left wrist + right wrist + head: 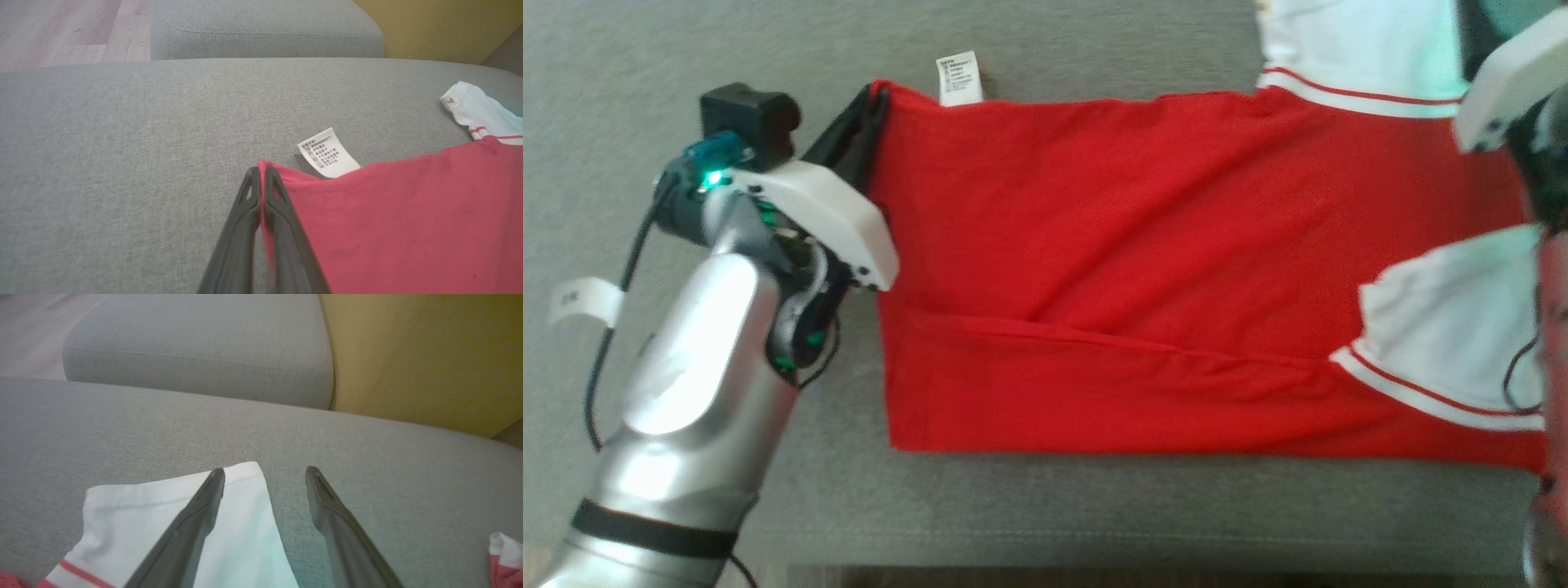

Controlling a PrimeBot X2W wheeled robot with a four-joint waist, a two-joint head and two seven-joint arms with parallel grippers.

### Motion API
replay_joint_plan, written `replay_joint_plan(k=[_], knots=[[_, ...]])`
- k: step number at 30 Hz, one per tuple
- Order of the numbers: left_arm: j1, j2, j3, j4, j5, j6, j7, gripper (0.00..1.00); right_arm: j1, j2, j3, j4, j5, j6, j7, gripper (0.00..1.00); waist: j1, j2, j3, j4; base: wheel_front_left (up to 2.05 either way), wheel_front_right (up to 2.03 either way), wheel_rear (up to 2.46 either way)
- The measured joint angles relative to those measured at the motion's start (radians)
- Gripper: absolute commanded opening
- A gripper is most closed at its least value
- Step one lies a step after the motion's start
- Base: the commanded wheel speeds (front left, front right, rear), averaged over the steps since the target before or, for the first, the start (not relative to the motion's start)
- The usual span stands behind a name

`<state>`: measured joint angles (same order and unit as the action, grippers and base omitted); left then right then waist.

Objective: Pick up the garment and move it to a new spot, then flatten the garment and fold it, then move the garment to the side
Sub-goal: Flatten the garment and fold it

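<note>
The head camera looks steeply down on the grey cushion (1045,506), far enough to take in most of the red shirt (1135,269). The left wrist camera sits low and close, looking along the fingers of the left gripper (260,173) over the cushion toward a second cushion (265,32), the floor (61,28) and a yellow wall (441,28). These two views share the shirt corner at those fingertips and the label (960,79) just beyond them. The right wrist camera rides equally low behind the right gripper (265,471), facing the same far cushion and wall. With the head view it shares the white sleeve (135,522) beneath one finger.
</note>
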<state>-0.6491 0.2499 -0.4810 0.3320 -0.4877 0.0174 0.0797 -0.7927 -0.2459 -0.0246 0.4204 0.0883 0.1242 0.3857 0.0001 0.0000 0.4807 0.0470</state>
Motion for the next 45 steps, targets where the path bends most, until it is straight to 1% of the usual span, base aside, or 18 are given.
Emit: replay_joint_plan(k=[4,5,9,14,15,16,17,18,19,21,24,29,33,37,40,43,45], knots=[[0.000,-0.023,-0.021,-0.008,0.000,0.000,-0.012,0.00,-0.100,-0.016,-0.055,0.162,-0.050,0.000,0.041,1.00,0.0000,0.0000,0.018,0.051,0.00,0.00,0.00],[-0.001,-0.038,-0.026,-0.008,-0.001,0.000,-0.021,0.00,-0.139,-0.019,-0.075,0.223,-0.072,0.000,0.055,1.00,0.0000,0.0000,0.028,0.072,0.00,0.00,0.00],[-0.012,-0.055,-0.034,-0.002,-0.001,0.000,-0.030,0.00,-0.203,-0.017,-0.107,0.325,-0.100,0.000,0.074,1.00,0.0000,0.0000,0.050,0.101,0.00,0.00,0.00],[-0.031,-0.070,-0.042,0.017,-0.001,-0.001,-0.040,0.00,-0.279,-0.017,-0.150,0.404,-0.130,0.000,0.110,1.00,0.0000,0.0000,0.067,0.112,0.00,0.00,0.00],[-0.034,-0.070,-0.042,0.020,-0.001,-0.001,-0.043,0.00,-0.290,-0.017,-0.150,0.415,-0.134,0.000,0.119,0.72,0.0000,0.0000,0.067,0.112,0.00,0.00,0.00],[-0.036,-0.070,-0.042,0.022,-0.001,-0.001,-0.047,0.00,-0.297,-0.016,-0.150,0.425,-0.134,0.000,0.130,0.48,-0.0001,0.0000,0.067,0.110,0.00,0.00,0.00],[-0.037,-0.070,-0.042,0.025,-0.001,-0.001,-0.049,0.00,-0.305,-0.013,-0.150,0.435,-0.134,0.000,0.143,0.38,-0.0001,0.0000,0.066,0.107,0.00,0.00,0.00],[-0.037,-0.070,-0.042,0.028,-0.001,-0.001,-0.051,0.00,-0.310,-0.011,-0.149,0.443,-0.134,0.000,0.158,0.24,-0.0001,0.0000,0.065,0.104,0.00,0.00,0.00],[-0.037,-0.069,-0.042,0.030,-0.004,-0.001,-0.051,0.00,-0.314,-0.009,-0.147,0.452,-0.132,0.000,0.172,0.00,-0.0001,0.0000,0.063,0.100,0.00,0.00,0.00],[-0.037,-0.068,-0.042,0.033,-0.010,-0.001,-0.051,0.00,-0.325,-0.007,-0.140,0.466,-0.124,0.000,0.188,0.00,-0.0001,0.0000,0.059,0.092,0.00,0.00,0.00],[-0.037,-0.063,-0.040,0.036,-0.011,0.000,-0.051,0.00,-0.323,-0.001,-0.136,0.476,-0.111,0.000,0.176,0.00,-0.0001,0.0000,0.051,0.078,0.00,0.00,0.00],[-0.037,-0.058,-0.031,0.036,-0.013,0.001,-0.064,0.00,-0.295,0.012,-0.126,0.479,-0.083,0.000,0.083,0.00,0.0000,0.0000,0.031,0.059,0.00,0.00,0.00],[-0.028,-0.041,-0.022,0.036,-0.026,0.010,-0.074,0.00,-0.249,0.012,-0.068,0.444,-0.021,0.000,-0.020,0.00,-0.0001,0.0000,-0.002,0.037,0.00,0.00,0.00],[0.009,-0.028,-0.001,0.026,-0.043,0.019,-0.097,0.00,-0.186,0.002,0.026,0.350,0.070,0.000,-0.096,0.00,-0.0001,0.0000,-0.045,0.013,0.00,0.00,0.00],[0.062,-0.013,0.016,0.007,-0.063,0.028,-0.118,0.00,-0.086,-0.026,0.076,0.244,0.135,0.000,-0.139,0.00,-0.0001,0.0000,-0.081,-0.007,0.00,0.00,0.00],[0.124,-0.002,0.037,-0.023,-0.080,0.041,-0.136,0.00,0.059,-0.055,0.081,0.128,0.187,0.000,-0.166,0.00,-0.0001,0.0000,-0.117,-0.025,0.00,0.00,0.00],[0.168,0.003,0.046,-0.049,-0.093,0.055,-0.151,0.00,0.169,-0.056,0.069,0.045,0.208,0.000,-0.179,0.00,-0.0001,0.0000,-0.141,-0.035,0.00,0.00,0.00]])
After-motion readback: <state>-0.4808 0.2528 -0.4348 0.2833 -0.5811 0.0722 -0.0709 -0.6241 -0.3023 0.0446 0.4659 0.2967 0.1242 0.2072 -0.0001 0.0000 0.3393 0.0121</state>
